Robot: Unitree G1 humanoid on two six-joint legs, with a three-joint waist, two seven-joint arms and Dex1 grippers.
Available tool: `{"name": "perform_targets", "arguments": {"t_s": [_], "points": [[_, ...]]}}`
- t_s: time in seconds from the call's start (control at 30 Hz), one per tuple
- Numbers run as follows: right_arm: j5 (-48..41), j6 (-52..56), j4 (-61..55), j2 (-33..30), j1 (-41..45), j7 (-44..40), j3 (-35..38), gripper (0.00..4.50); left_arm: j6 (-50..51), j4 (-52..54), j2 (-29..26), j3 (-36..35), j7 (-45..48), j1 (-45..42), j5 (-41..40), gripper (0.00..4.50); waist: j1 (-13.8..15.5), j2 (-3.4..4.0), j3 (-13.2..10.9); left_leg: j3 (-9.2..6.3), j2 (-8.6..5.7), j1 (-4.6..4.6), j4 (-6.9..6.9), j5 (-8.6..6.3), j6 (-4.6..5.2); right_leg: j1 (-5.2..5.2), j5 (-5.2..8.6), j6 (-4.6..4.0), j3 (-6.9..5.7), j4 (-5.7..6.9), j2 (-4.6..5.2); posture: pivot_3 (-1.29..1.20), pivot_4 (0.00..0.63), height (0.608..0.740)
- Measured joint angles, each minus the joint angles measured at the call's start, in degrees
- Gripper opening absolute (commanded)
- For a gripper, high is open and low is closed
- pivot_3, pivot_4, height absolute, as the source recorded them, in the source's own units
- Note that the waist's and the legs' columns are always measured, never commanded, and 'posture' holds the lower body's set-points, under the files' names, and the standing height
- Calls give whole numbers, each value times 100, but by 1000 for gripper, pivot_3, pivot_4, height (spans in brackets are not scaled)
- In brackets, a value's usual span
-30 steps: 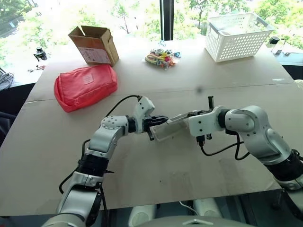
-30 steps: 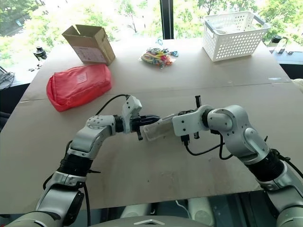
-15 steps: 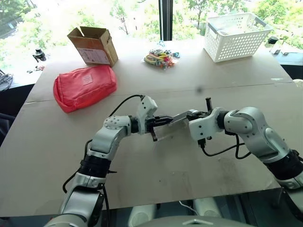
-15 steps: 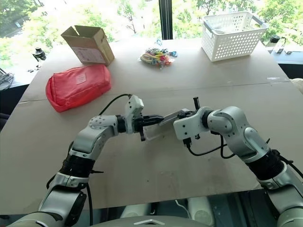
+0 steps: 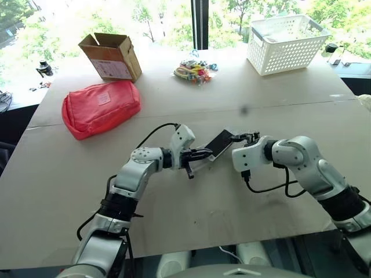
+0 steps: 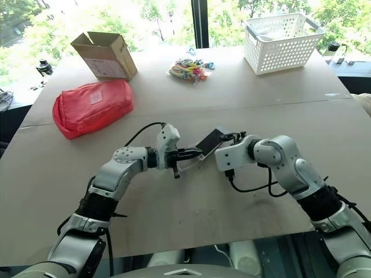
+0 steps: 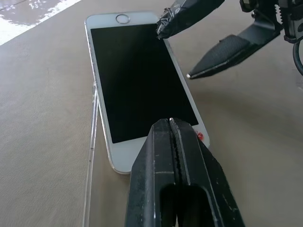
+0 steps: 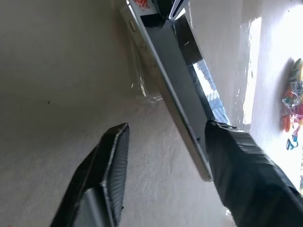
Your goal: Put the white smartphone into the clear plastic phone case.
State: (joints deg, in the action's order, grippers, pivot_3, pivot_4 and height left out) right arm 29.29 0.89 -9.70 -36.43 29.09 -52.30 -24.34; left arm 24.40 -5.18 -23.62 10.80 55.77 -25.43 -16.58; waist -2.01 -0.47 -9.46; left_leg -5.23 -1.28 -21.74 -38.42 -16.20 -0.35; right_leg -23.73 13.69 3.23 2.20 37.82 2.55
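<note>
From the head camera, the white smartphone (image 5: 220,143) sits tilted between the two arms above the table (image 5: 191,226), the left gripper (image 5: 200,154) shut at its lower end and the right gripper (image 5: 240,137) spread wide beside its upper end.

Left wrist: jaws shut, tips over the phone's near end, with the clear plastic phone case (image 7: 92,142) showing as a thin rim alongside (hardly visible).

Right wrist: one finger (image 8: 246,165) touches the phone's screen side, the other stands apart. With neither gripper pinching it, the phone could pivot or slip out, and miss the case.
</note>
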Motion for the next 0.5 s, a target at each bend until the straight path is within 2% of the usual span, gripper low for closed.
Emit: {"name": "perform_targets", "arguments": {"t_s": [0.03, 0.07, 0.27, 0.4, 0.5], "points": [[-20, -13, 6, 22, 0, 28, 3, 4338, -52, -18, 34, 29, -20, 1, 38, 0, 2, 0, 0, 1, -1, 0, 0, 0, 0, 0, 0, 0, 1, 0, 1, 0, 150, 740], [-35, -13, 6, 37, 0, 40, 9, 4448, -89, -24, 49, 49, -31, 1, 62, 0, 4, 0, 0, 1, -1, 0, 0, 0, 0, 0, 0, 0, 1, 0, 1, 0, 150, 740], [-699, 672, -282, 181, -200, -301, 221, 4448, -217, -76, 66, 66, -35, 12, 124, 0, 5, 0, 0, -2, -1, 2, 0, -5, 9, 1, 0, 0, 0, 5, 1, 0, 150, 740], [-1741, 1834, -756, 410, -158, -766, 681, 4448, -312, -118, 51, 91, -24, 12, 158, 0, 3, 0, 0, -8, 0, 4, -1, -13, 23, 5, 0, 0, -4, 4, 1, 0, 150, 740], [-2706, 2696, -431, 481, 239, -983, 1320, 4448, -416, -179, 13, 103, 6, 11, 218, 0, 3, 0, 0, -8, -3, 7, -2, -14, 25, 8, -1, 0, -4, 5, 3, 0, 150, 740]]}}
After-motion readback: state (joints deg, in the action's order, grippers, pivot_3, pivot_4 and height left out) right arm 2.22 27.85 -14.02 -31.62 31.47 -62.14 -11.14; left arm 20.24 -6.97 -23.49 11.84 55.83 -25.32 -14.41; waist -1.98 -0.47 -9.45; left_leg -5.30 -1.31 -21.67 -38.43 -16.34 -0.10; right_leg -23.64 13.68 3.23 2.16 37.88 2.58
